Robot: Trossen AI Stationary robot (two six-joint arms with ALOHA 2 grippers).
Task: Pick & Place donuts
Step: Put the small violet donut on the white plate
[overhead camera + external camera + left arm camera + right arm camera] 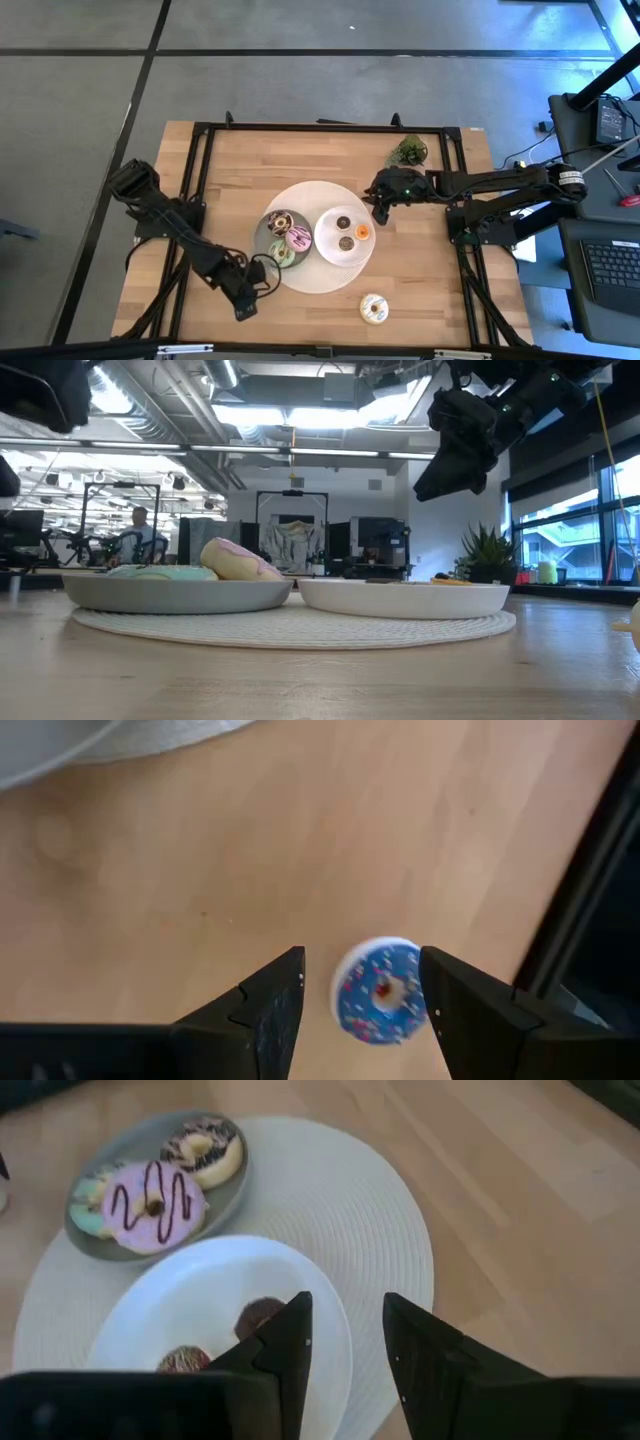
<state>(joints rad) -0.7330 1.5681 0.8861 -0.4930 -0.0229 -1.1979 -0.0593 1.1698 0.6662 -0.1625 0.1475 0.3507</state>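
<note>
A: Donuts, where?
B: Grey plate (262, 240), left on the mat (310, 195): choc donut (280, 222), pink (299, 238), green (283, 255). Pink tilted, others flat, holes up, so no long axis. White plate (328, 248), right: two brown minis (344, 222) w/ an orange mini (361, 232). Cream donut (374, 309) flat on bare table, near-right of mat.
A: Purple one?
B: Blue-looking mini (381, 991) on the wood betw. the left gripper (362, 1000) fingers, not touched.
A: Grippers?
B: Left released, near edge. Right gripper (381, 195) spread, empty, above the white plate's far-right rim. Plant (408, 151) far right.
</note>
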